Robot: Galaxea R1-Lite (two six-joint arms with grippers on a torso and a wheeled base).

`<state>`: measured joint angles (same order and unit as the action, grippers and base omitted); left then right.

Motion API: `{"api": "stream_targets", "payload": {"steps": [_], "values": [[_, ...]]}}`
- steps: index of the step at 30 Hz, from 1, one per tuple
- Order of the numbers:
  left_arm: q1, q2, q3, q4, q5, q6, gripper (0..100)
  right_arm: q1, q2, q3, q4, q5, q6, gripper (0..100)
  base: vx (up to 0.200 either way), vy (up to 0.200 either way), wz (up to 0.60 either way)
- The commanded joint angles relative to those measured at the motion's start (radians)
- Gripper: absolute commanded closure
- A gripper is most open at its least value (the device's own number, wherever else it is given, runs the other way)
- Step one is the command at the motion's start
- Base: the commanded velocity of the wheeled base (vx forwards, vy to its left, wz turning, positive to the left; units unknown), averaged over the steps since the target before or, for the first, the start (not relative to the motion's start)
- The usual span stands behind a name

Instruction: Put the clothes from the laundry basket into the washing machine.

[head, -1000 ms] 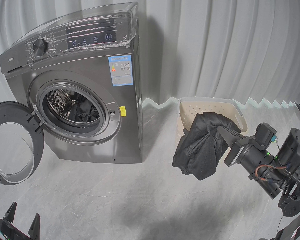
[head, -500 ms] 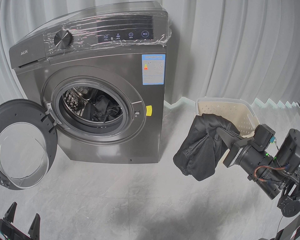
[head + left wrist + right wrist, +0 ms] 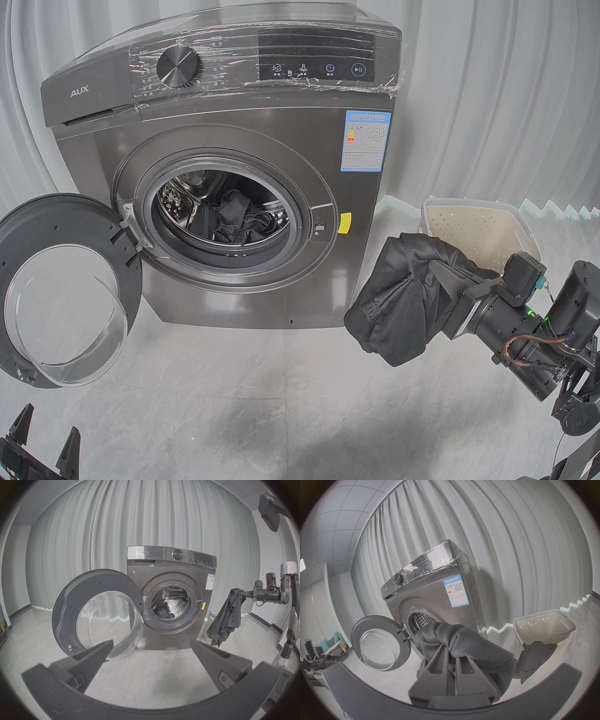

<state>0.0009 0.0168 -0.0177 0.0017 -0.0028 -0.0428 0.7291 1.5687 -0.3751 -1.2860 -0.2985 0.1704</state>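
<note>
Between the closed jaws of the right gripper [image 3: 451,658] hangs a black garment [image 3: 400,300], long axis vertical, clear of the grey floor [image 3: 250,387]. Ahead and leftward of them stands the washing machine [image 3: 250,125], its door [image 3: 62,287] swung wide; the laundry basket [image 3: 481,225] is just behind. The left gripper [image 3: 151,642], jaws apart and empty, sits low, well apart from the garment.

black garment [image 3: 400,300]: hanging beside basket [image 3: 484,232] | washing machine [image 3: 250,134]: door open

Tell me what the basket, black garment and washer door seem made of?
Laundry basket: cream moulded plastic, matte, with punched holes. Black garment: soft knit fabric, probably synthetic mesh; fine pores show and it drapes. Washing machine door: dark grey plastic ring, clear domed window, glass or plastic.
</note>
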Motion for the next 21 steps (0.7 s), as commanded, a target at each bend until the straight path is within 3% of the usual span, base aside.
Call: {"api": "stream_targets", "payload": {"steps": [1,6,15,21], "values": [[0.001,-0.017,0.015,0.0,0.001,0.0,0,-0.001,0.004,0.001,-0.001,-0.001,0.0,100,-0.2,0.0,0.0],[0.001,-0.017,0.015,0.0,0.001,0.0,0,-0.001,0.004,0.001,-0.001,-0.001,0.0,100,-0.2,0.0,0.0],[0.001,-0.017,0.015,0.0,0.001,0.0,0,-0.002,0.013,0.007,-0.003,0.001,0.001,100,0.0,0.0,0.0],[0.001,-0.017,0.015,0.0,0.001,-0.002,0,-0.002,0.017,0.007,-0.003,0.002,0.001,100,0.0,0.2,0.0]]}}
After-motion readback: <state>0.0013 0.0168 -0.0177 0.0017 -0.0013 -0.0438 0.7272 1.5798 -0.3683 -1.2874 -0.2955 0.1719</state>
